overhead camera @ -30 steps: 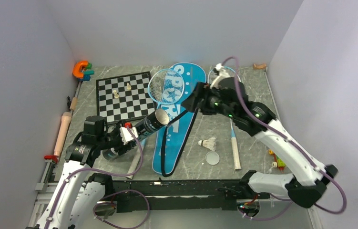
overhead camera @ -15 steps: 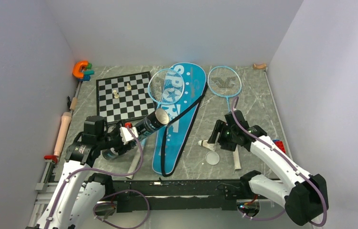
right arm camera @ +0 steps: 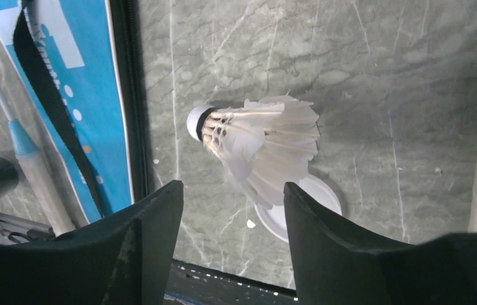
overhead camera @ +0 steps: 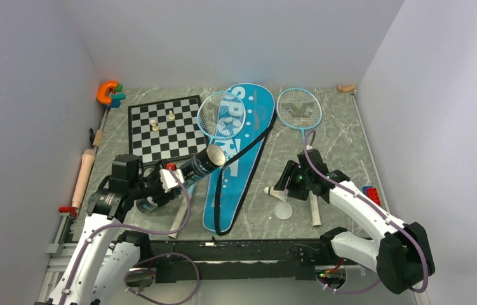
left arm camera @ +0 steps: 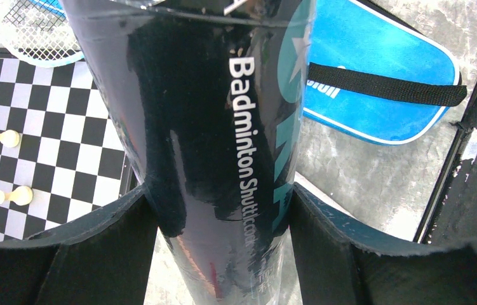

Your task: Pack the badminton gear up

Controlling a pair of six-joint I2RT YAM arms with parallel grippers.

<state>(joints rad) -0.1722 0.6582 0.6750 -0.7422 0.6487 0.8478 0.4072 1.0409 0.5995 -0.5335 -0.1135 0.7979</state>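
Note:
My left gripper (overhead camera: pixel 171 180) is shut on the long black tube (overhead camera: pixel 188 173) and holds it tilted, open end toward the blue SPORT bag (overhead camera: pixel 242 149). In the left wrist view the tube (left arm camera: pixel 210 127) fills the gap of that gripper (left arm camera: pixel 220 203). My right gripper (overhead camera: pixel 286 182) is open just above one white shuttlecock (overhead camera: pixel 277 192). In the right wrist view the shuttlecock (right arm camera: pixel 261 143) lies on its side ahead of the open gripper (right arm camera: pixel 229 197), partly over a white lid (right arm camera: pixel 315 197). One racket (overhead camera: pixel 221 114) lies with its head on the bag, the other (overhead camera: pixel 298 108) to the right. No other shuttlecocks show.
A chessboard (overhead camera: pixel 162 127) with small pale pieces lies at the back left, with an orange clamp (overhead camera: pixel 107 92) in the corner. A wooden roller (overhead camera: pixel 84 175) lies along the left edge. Coloured toy bricks (overhead camera: pixel 369 191) sit at the right edge. The white lid (overhead camera: pixel 282 210) lies near the front.
My right arm swung from over the far racket head down and toward the front, and now sits low at the shuttlecock. The left arm and tube have not moved.

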